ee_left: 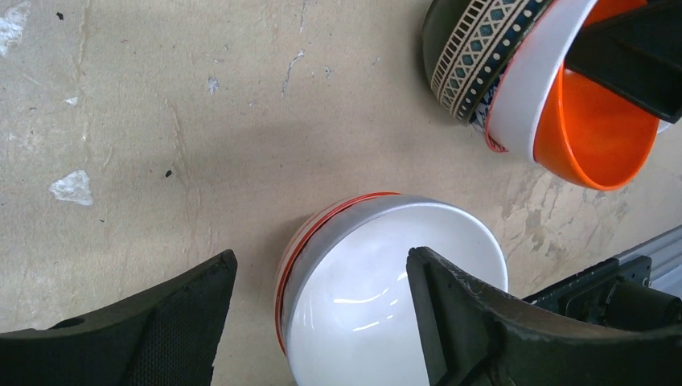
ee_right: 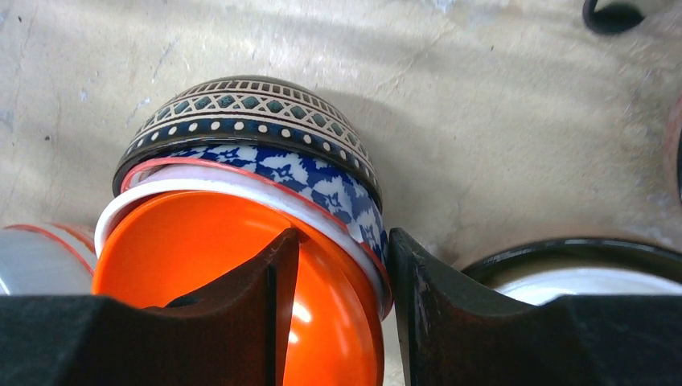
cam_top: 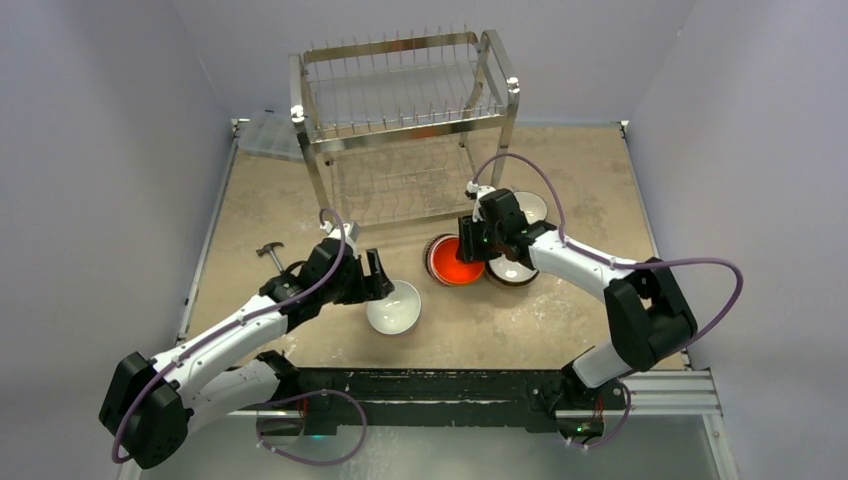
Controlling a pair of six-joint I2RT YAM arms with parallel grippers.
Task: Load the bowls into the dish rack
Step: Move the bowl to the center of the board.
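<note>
While the white bowl [ee_left: 386, 281] sits under the wide-open left gripper [ee_left: 322, 257], the right gripper [ee_right: 344, 241] straddles the rim of the tilted bowl stack [ee_right: 241, 129], still part open, one finger inside the orange bowl [ee_right: 185, 241].

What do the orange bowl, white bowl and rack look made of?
By look: orange bowl glossy glazed ceramic, possibly plastic; sharp highlights. white bowl glazed ceramic, likely; smooth mirror-like sheen. dish rack polished metal wire and tube, probably stainless steel; bright reflections.

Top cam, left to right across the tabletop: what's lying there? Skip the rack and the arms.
In order: small hammer → white bowl → orange bowl → dark-rimmed bowl.
</note>
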